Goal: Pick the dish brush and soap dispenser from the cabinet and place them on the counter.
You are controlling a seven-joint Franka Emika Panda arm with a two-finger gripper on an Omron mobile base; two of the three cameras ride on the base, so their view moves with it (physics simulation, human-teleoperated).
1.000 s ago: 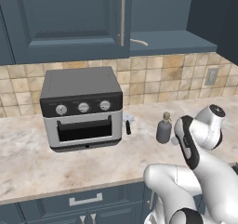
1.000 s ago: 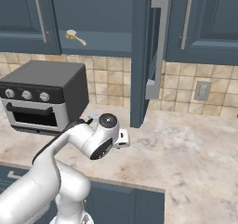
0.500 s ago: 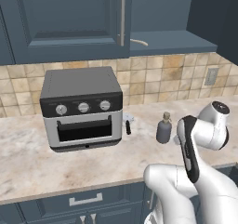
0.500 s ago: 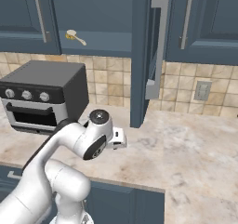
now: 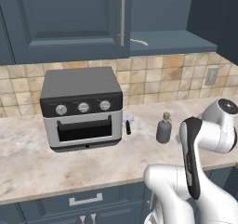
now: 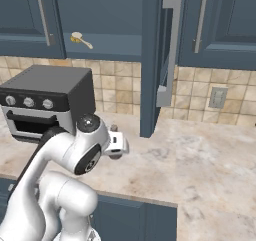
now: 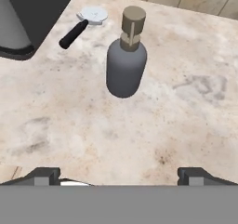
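Observation:
The soap dispenser (image 7: pixel 126 62), a grey bottle with a tan pump, stands upright on the beige counter (image 7: pixel 186 102), a little right of the toaster oven (image 5: pixel 163 128). My gripper (image 7: pixel 119 175) hovers above the counter a short way back from the bottle. It is open, with its fingertips (image 7: pixel 44 174) wide apart and nothing between them. The dish brush (image 6: pixel 80 39) lies on the bottom shelf of the open cabinet (image 6: pixel 152 60). Its cream handle (image 5: pixel 139 42) pokes out past the door edge.
A black and silver toaster oven (image 5: pixel 83 108) stands on the counter at the left. A small white item with a short black handle (image 7: pixel 79 25) lies between it and the bottle. The open cabinet door (image 6: pixel 167 45) juts out over the counter.
The hand has drawn back from the soap dispenser toward the robot's body, still open. The bottle and the brush have not moved.

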